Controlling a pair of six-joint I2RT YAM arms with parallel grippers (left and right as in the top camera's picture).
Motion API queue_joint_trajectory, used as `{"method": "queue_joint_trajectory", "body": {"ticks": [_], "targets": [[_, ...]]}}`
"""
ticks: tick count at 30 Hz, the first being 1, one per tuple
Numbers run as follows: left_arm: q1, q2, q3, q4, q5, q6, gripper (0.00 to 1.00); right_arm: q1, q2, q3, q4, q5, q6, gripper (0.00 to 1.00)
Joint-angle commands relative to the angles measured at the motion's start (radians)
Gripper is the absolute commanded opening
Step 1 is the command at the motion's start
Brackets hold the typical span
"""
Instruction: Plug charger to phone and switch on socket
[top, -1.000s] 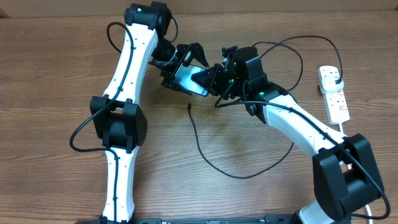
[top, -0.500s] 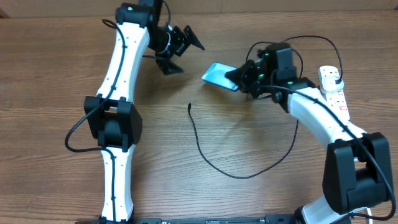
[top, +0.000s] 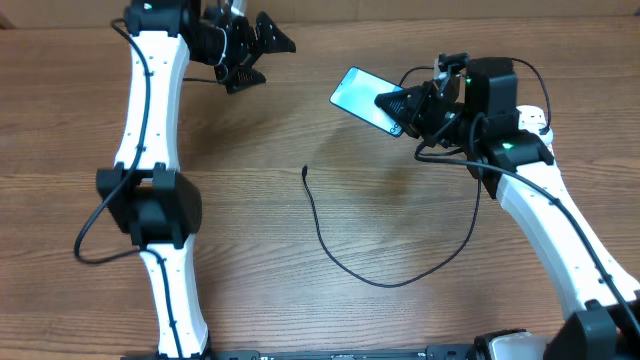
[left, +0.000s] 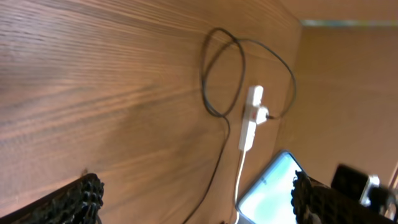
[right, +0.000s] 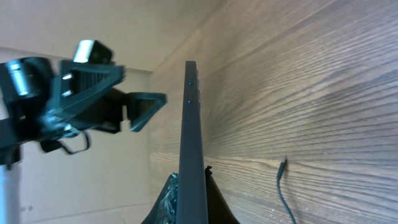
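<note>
My right gripper (top: 402, 106) is shut on one short end of the phone (top: 362, 97) and holds it tilted above the table, its light-blue screen facing up. In the right wrist view the phone (right: 191, 124) stands edge-on between the jaws. The charger (top: 345, 265) lies in a loose curve on the wood, its connector tip (top: 304, 170) free, below and left of the phone. The socket (top: 534, 116) is mostly hidden behind my right arm; the left wrist view shows the socket (left: 250, 118) whole. My left gripper (top: 256, 52) hangs open and empty to the left of the phone.
The table's far edge meets a tan wall (top: 400, 8) just behind both grippers. The socket's white cord (left: 239, 180) runs down past the phone (left: 273, 186). A cable loop (left: 217, 74) lies beyond the socket.
The left gripper has drawn back toward the table's far edge, away from the phone. The right gripper has carried the phone to the right, away from the left arm.
</note>
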Motion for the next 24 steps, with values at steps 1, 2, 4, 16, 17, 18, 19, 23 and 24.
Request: {"method": "queue_joint_trajectory", "body": {"ticks": [1,2,4,16,17,18,19,23,24], "targets": [[-0.025,-0.148,0.047,-0.027,0.016,0.084,1.00,0.000,-0.039,0.028,0.015,0.031,0.039,0.04],[-0.029,-0.154,0.047,-0.031,0.024,0.086,1.00,0.006,-0.039,0.028,0.026,0.056,0.068,0.04],[-0.043,-0.159,0.047,-0.037,0.033,0.091,1.00,0.021,-0.036,0.028,0.047,0.120,0.134,0.04],[-0.119,-0.143,-0.029,0.089,0.082,-0.043,1.00,0.194,-0.022,0.028,0.312,0.634,0.561,0.04],[-0.121,-0.142,-0.036,0.108,0.097,-0.058,1.00,0.203,-0.022,0.028,0.319,0.657,0.561,0.04],[-0.124,-0.142,-0.058,0.164,0.132,-0.087,1.00,0.217,-0.022,0.028,0.333,0.697,0.561,0.04],[-0.126,-0.142,-0.076,0.203,0.150,-0.109,1.00,0.224,-0.022,0.028,0.341,0.718,0.561,0.04],[-0.131,-0.142,-0.191,0.365,0.225,-0.231,0.99,0.235,-0.022,0.028,0.390,0.743,0.562,0.04],[-0.132,-0.142,-0.220,0.402,0.238,-0.254,0.99,0.235,-0.022,0.028,0.397,0.743,0.562,0.04]]}}
